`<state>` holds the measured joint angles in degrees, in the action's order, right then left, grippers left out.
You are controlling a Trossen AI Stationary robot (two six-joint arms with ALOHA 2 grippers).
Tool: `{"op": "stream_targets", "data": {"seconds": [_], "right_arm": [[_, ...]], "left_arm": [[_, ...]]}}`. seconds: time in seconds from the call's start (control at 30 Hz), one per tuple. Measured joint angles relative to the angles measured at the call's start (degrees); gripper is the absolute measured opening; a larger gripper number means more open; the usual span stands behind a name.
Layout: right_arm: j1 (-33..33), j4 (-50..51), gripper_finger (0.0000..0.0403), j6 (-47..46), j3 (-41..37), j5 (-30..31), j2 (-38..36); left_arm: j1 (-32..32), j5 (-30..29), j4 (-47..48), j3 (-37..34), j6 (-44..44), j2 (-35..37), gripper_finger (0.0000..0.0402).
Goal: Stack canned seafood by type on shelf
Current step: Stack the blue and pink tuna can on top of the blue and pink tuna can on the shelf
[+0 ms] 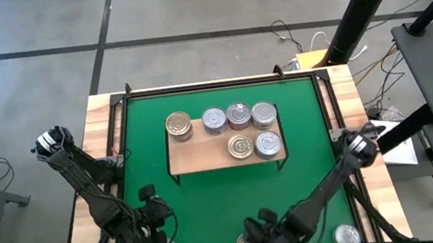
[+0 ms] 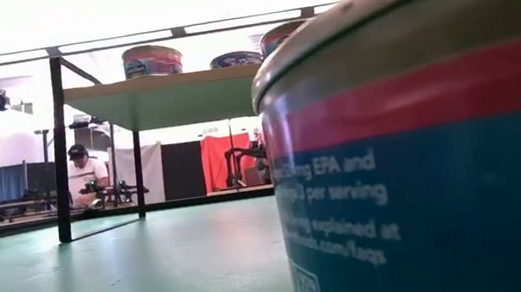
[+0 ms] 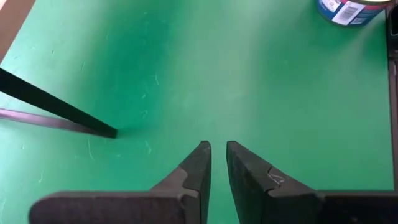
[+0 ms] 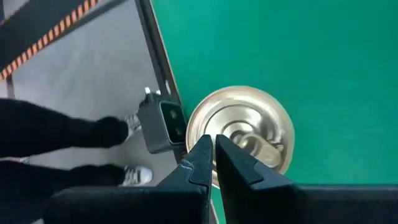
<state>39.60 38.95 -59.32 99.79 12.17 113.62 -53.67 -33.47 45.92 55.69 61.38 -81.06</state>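
Progress looks about halfway: the shelf (image 1: pixel 204 157) already carries six tins, a gold one at its left end, three silver ones in the back row and a gold plus a silver in front, though it's hard to say how many are stacked. Several tins wait along the mat's near edge, including the gold tin (image 4: pixel 241 132) right under the right gripper (image 4: pixel 214 149), whose fingers are nearly together and empty. Left gripper (image 3: pixel 217 157) hovers low over bare green mat (image 1: pixel 297 112), pinched narrow, nothing in it.
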Motion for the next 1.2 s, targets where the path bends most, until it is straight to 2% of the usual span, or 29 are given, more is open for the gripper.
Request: {"op": "stream_targets", "data": {"seconds": [0.23,0.4,0.5,0.67,0.77,0.93,1.0,1.1,1.2], "right_arm": [[-0.3,0.5,0.0013,-1.0,1.5,-5.1,8.2],[-2.0,2.7,0.0013,0.7,5.7,-5.0,11.2],[-3.4,4.5,0.0013,3.2,8.7,-0.7,11.8],[-3.9,13.1,0.0013,7.2,16.2,8.0,10.8],[-2.0,17.0,0.0013,8.9,20.5,13.7,9.5],[3.8,21.7,0.0013,12.8,24.8,27.8,5.8],[5.9,26.5,0.0013,9.4,24.7,29.9,4.3],[8.8,35.6,0.0013,0.3,22.9,29.8,3.4],[11.1,43.2,0.0025,-9.5,20.8,26.4,3.5]], "left_arm": [[0.0,0.0,-2.7,0.0,0.0,0.0,0.0037],[-0.1,2.0,-10.0,0.0,-7.1,0.0,0.0037],[-0.1,2.1,-13.3,0.0,-9.3,-0.1,0.0037],[-0.1,2.2,-14.1,0.0,-9.9,-1.8,0.0037],[-0.1,3.2,-14.1,0.7,-9.9,-4.2,0.0037],[-0.1,7.4,-14.3,5.4,-9.9,-11.0,0.0049],[0.0,9.1,-13.9,8.1,-9.7,-14.5,0.0058],[0.1,10.3,-12.2,12.9,-8.7,-19.5,0.0069],[0.5,8.3,-8.9,17.1,-6.9,-22.3,0.008]]}}
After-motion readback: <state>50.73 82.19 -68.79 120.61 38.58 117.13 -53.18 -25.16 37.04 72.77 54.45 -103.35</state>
